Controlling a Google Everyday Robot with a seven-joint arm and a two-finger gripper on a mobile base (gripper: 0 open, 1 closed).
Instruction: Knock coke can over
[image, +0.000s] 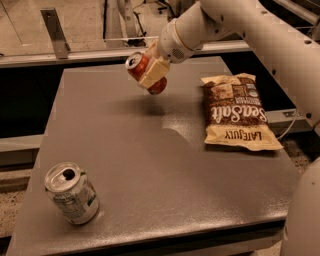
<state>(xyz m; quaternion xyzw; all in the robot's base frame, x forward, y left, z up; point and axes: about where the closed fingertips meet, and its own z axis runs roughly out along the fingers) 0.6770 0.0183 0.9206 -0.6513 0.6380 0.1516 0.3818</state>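
Observation:
The coke can (139, 66) is small and red-orange with a silver top. It hangs tilted in the air above the far part of the grey table (150, 165), top pointing up and left. My gripper (153, 73) is shut on the coke can, its cream fingers (154, 74) clamped across the can's middle. The white arm reaches in from the upper right. The can's lower end shows below the fingers.
A silver-white can with green-and-black print (71, 192) stands at the table's near left corner. A brown and cream chip bag (235, 111) lies flat at the right side. A metal rail and post (55, 32) run behind the table.

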